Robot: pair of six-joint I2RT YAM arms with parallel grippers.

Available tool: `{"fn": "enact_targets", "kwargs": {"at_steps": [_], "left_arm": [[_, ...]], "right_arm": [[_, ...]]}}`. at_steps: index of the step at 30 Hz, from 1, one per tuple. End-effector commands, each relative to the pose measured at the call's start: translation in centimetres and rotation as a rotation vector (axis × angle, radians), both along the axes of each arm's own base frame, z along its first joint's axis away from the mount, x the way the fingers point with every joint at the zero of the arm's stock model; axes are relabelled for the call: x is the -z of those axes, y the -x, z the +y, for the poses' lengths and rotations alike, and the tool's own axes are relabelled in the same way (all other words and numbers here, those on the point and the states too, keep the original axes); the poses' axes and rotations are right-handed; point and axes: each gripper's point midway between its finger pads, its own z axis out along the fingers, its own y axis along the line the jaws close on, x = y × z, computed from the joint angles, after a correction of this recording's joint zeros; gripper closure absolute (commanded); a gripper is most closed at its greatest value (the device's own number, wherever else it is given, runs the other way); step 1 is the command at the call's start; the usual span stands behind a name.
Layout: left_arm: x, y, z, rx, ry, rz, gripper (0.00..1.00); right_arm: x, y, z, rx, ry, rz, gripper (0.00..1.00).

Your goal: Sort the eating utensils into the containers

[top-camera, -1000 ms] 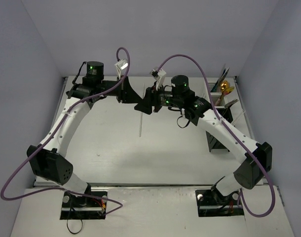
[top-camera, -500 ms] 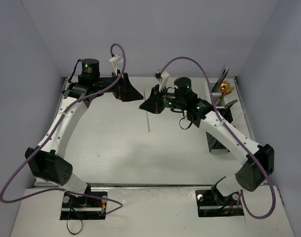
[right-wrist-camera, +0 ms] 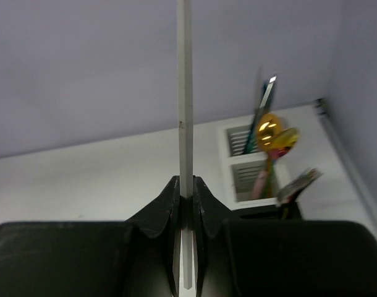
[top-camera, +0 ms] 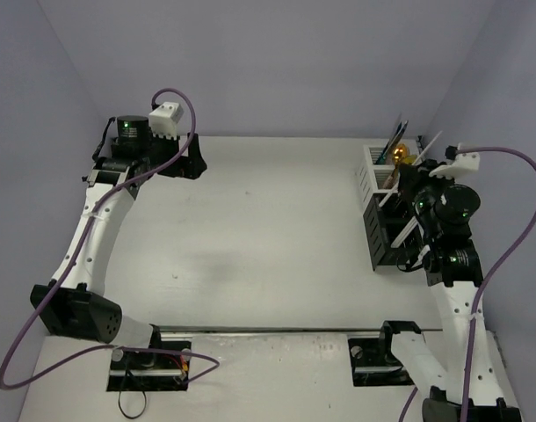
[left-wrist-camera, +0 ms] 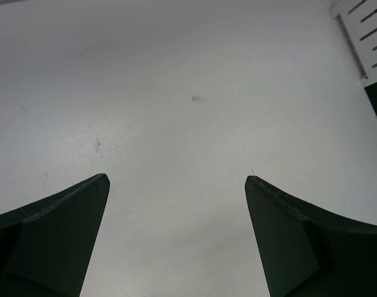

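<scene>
The step in hand is the delivery of one thin pale stick [right-wrist-camera: 185, 93]. The right fingers [right-wrist-camera: 175, 197] are clenched on its lower part and carry it upright, at the right side of the worktop [top-camera: 250, 246], close by the two boxes. The left fingers [left-wrist-camera: 281, 216] are released, spread wide over bare worktop near the far left corner, holding nothing and well apart from the boxes. Next, I judge, the right arm must bring the stick over the proper compartment, tip it so that its lower end points down past the rim, lower it between the things already standing there, and only then let go; a long, thin stick may catch on a rim or knock its neighbours. Counted: two boxes, one white box [top-camera: 365, 176] at the far end and one black box [top-camera: 374, 248] just beside it, nearer the arms. Two gold spoons [right-wrist-camera: 269, 130] and one blue knife [right-wrist-camera: 267, 93] stand in the white box. What look like a second stick [top-camera: 387, 195] and a third stick [top-camera: 409, 231] lean in the black box, making three sticks with the one held. Other handles in the boxes are too small to count. No other loose utensil shows on the worktop from above, so the sorting looks nearly done.
</scene>
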Motion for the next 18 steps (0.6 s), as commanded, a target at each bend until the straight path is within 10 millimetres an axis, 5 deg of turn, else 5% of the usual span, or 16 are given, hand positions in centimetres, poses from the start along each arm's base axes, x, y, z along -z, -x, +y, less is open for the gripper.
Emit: {"fn": "enact_targets", "kwargs": {"at_steps": [1, 10, 18], "left_arm": [[0.3, -0.3, 1.7, -0.057, -0.088, -0.032, 0.09], [2.9, 0.5, 2.9, -0.081, -0.159, 0.012, 0.09], [3.6, 0.9, 3.5, -0.089, -0.184, 0.021, 0.09]], "right_arm": [[-0.8, 0.9, -5.9, 0.286, 0.104, -0.065, 1.0], [3.8, -1.2, -9.9, 0.423, 0.131, 0.035, 1.0], [8.0, -1.6, -11.1, 0.462, 0.084, 0.129, 1.0]]}}
